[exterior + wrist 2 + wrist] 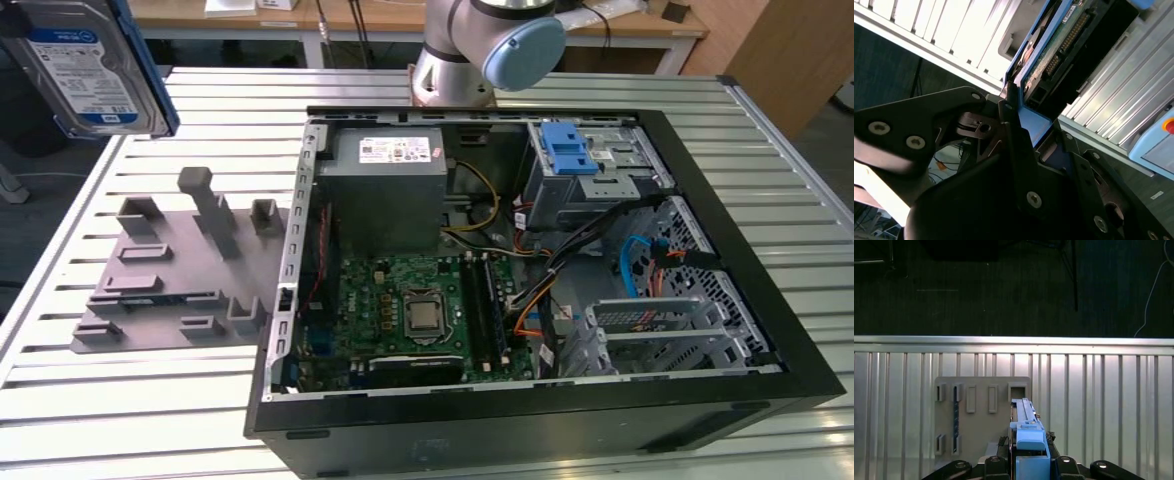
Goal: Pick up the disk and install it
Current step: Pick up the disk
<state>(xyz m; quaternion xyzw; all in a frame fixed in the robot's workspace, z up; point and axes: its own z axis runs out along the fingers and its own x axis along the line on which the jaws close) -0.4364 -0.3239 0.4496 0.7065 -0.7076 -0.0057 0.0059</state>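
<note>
Arm: I see its base (461,55) on the slatted table (160,420) just beyond the far wall of the open computer case (534,420), with a blue-capped joint above it. The rest of the arm runs out of the exterior view, so I cannot give the elbow's bend.

Wrist: the first wrist view looks straight down on the table, so I take the tool to be pointing downward, outside the case.

Gripper: closed on the disk. In the second wrist view the gripper (1036,132) has one black finger (1014,130) pressed against the blue carrier frame, with another on the far side. In the first wrist view the gripper (1029,460) has the frame seated between the finger bases.

Disk: lifted clear of the table and well apart from the case, off toward the exterior view's left. There the disk (87,70) hangs upright with its blue-and-white label facing the camera. I see the disk (1024,412) edge-on in the first wrist view, and its connector end (1064,40) in the second.

Fixture: a grey slotted fixture plate (174,290) lies flat on the table just beside the case, on the exterior view's left. It shows below the disk in the first wrist view (979,405).

Case interior: power supply (387,175) at the far wall, motherboard (414,310) on the floor, drive cage with a blue latch (577,155) at the far corner.
</note>
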